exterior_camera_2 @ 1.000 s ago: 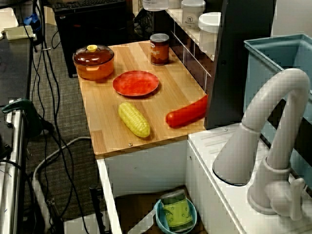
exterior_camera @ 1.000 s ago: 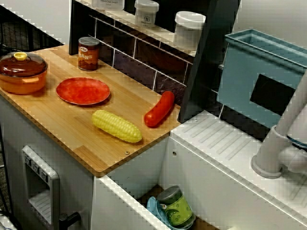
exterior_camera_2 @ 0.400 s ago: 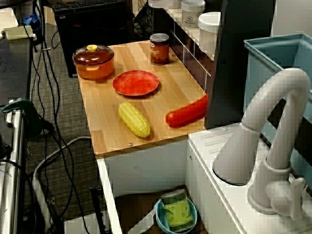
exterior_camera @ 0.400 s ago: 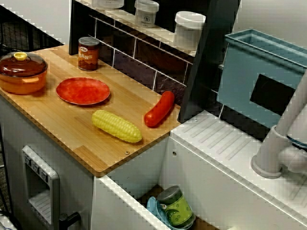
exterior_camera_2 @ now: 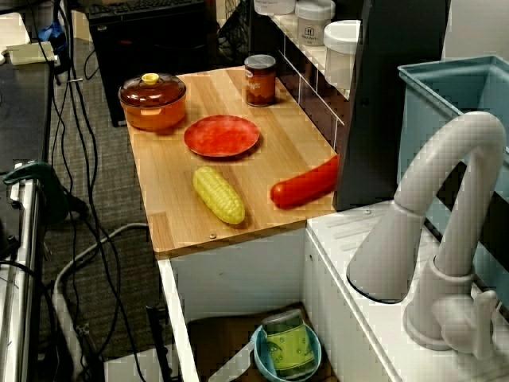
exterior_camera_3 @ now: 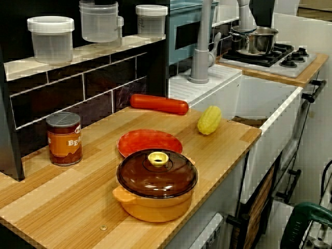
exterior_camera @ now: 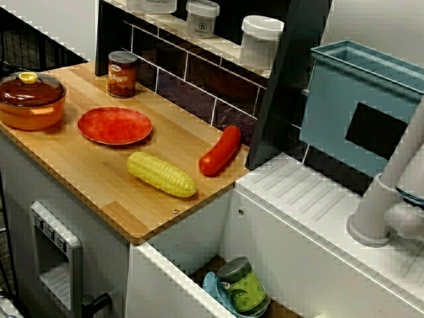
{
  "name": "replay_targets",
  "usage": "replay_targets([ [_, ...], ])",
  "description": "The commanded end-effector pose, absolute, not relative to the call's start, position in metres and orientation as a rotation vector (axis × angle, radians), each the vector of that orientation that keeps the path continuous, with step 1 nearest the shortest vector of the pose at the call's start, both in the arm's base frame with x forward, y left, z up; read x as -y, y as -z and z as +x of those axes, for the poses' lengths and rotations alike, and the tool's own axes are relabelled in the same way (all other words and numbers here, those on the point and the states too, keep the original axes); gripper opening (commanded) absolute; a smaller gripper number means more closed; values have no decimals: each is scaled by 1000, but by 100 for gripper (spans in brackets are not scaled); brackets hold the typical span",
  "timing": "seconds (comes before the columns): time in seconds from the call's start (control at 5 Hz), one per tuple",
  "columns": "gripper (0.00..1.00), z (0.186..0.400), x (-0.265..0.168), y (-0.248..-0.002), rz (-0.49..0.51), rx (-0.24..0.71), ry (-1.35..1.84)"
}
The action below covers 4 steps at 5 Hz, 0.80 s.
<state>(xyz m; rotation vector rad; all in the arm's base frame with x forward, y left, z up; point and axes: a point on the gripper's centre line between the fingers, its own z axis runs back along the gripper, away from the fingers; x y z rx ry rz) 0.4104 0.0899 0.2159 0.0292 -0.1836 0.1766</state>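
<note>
The gripper is not caught in any of the three views, so it cannot be told whether it is spread, pressed together or pinching anything. A clear tub is seen at the middle of the tiled shelf, its top cut off by the upper edge of the view from the pot end. Whether its base rests on the shelf or hangs just above it cannot be told. It is flanked by two lidded tubs, one nearer and one farther along, each a little apart from it.

Below the shelf, a can of beans is stood upright on the wooden counter, close to the dark tiles. A red plate is laid flat just beyond an orange pot with a brown lid. A red sausage is laid along the tiles, and a corn cob lies near the counter's far edge, apart from the sausage.

A grey faucet is mounted past the counter. In the sink, as shown in the view from the sink side, a green can is set in a blue bowl
</note>
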Motion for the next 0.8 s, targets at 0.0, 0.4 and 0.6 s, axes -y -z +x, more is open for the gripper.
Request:
replay_targets([
  [0.0,0,421,-97,-233,52,243,-183],
  [0.4,0,426,-98,-230,58,245,-194],
  [0.6,0,428,-97,-229,59,243,-196],
])
